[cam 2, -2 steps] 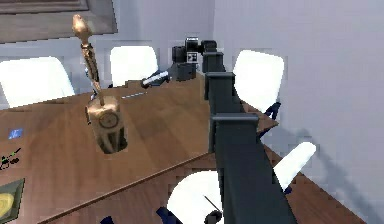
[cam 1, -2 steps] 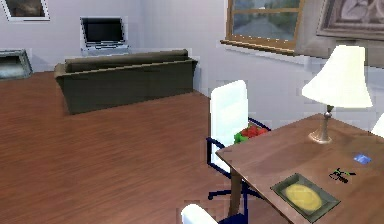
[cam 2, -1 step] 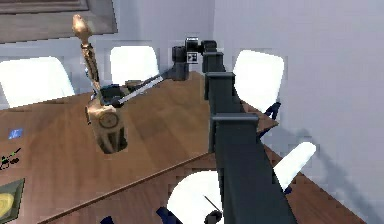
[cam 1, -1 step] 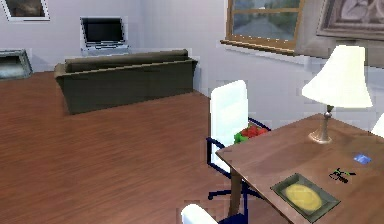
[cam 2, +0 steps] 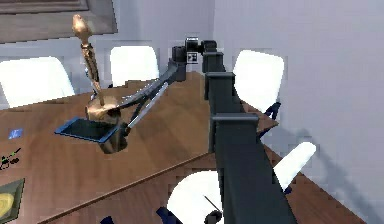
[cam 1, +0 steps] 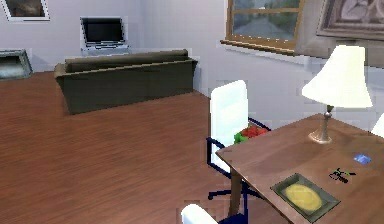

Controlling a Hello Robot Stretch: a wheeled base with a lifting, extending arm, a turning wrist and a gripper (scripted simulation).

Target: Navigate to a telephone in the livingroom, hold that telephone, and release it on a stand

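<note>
Honestly, I cannot tell whether the thin-fingered hand [cam 2: 126, 120] holds the flat dark slab [cam 2: 84, 130] on the wooden table [cam 2: 62, 162].

Forward view, I see: sofa [cam 1: 125, 80] and TV [cam 1: 103, 32] upper left, lamp [cam 1: 337, 85] on table [cam 1: 290, 155] lower right, white chair [cam 1: 228, 115] beside it. Arm side view: statue [cam 2: 90, 62] upper left.
</note>
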